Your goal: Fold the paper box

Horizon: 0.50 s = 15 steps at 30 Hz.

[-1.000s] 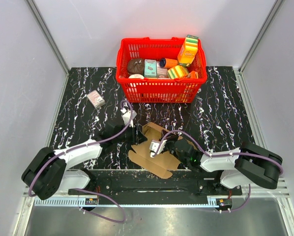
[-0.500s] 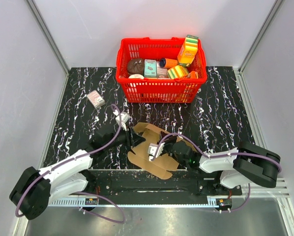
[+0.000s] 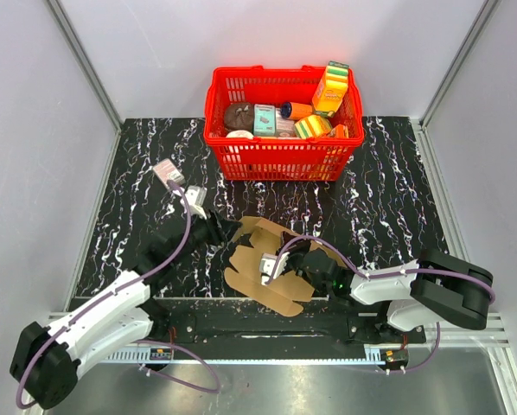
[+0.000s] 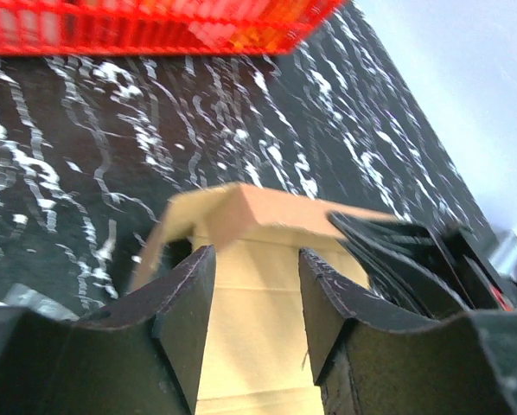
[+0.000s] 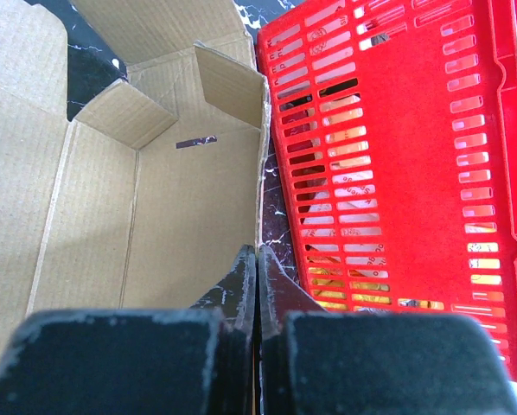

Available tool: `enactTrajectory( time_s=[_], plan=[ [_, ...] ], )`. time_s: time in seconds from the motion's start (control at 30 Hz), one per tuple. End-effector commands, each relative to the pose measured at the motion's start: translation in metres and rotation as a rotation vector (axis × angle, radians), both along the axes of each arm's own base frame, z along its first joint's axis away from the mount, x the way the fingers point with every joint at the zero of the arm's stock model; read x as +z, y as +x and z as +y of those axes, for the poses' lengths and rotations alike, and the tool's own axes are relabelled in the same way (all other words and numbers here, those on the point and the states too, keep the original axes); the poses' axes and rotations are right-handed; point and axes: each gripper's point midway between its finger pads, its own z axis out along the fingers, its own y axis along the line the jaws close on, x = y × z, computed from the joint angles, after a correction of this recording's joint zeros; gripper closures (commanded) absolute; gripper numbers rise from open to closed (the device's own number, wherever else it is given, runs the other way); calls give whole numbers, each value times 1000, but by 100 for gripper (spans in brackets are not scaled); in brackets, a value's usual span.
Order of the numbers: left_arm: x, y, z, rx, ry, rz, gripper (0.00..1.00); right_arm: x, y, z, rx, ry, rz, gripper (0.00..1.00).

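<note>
1. The paper box (image 3: 280,292) is lying on the black marbled bench (image 3: 388,199), centred close to the near edge, between the two arms. It is mostly unfolded, with its base sitting flat and several flaps standing up.
2. The right end effector (image 5: 257,259) is reaching in from the right over the paper box. It is clenched, jaws pressing together. Its tips are sitting right at the lower end of an upright panel edge. I cannot tell whether any card is pinched between them.
3. In the right wrist view the box's plain brown inside is facing the camera, with two small tabs (image 5: 129,112) leaning inward at the far end.
4. The left end effector (image 4: 254,259) is hovering at the box's far-left side. It is released, jaws standing apart, with a raised brown flap showing in the gap and no grip on it visible.
5. The small pinkish-grey box (image 3: 168,174) is lying further back on the left, well apart from the paper box.
6. The red basket (image 3: 280,160) is standing at the far centre, clear of the paper box, holding colourful packages (image 3: 329,86).
</note>
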Motion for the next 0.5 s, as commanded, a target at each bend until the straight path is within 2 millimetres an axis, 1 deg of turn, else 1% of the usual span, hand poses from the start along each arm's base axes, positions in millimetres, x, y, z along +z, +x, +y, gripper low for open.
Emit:
enactTrajectory(
  time_s=[0.0, 0.1, 0.13, 0.17, 0.2, 0.23, 0.27, 0.3, 0.33, 0.37, 0.4, 0.47],
  plan=[
    [21, 44, 28, 195, 60, -33, 50, 16, -1, 0, -12, 50, -32, 100],
    [20, 64, 42, 251, 76, -24, 46, 18, -2, 1, -7, 56, -28, 100],
    [11, 70, 45, 264, 96, 2, 45, 18, -2, 1, -7, 56, -28, 100],
    [12, 79, 50, 273, 92, 11, 45, 19, -2, 1, -6, 59, -27, 100],
    [-2, 85, 51, 269, 115, 52, 45, 18, -3, 2, -4, 59, -26, 100],
    [-7, 89, 50, 263, 120, 68, 46, 18, -2, 2, -4, 60, -26, 100],
    [-6, 95, 48, 248, 121, 73, 46, 17, -3, 2, -3, 58, -24, 100],
    [-21, 98, 44, 228, 140, 112, 47, 17, -3, 3, 0, 57, -23, 100],
    [-21, 102, 38, 201, 139, 113, 50, 17, -2, 3, -1, 56, -24, 100],
    [-22, 103, 30, 162, 129, 114, 51, 14, -3, 3, 1, 47, -23, 100],
    [-33, 105, 25, 141, 135, 143, 52, 14, -3, 3, 1, 46, -22, 100],
    [-39, 107, 18, 105, 130, 157, 54, 12, -2, 4, 2, 34, -23, 100]
  ],
)
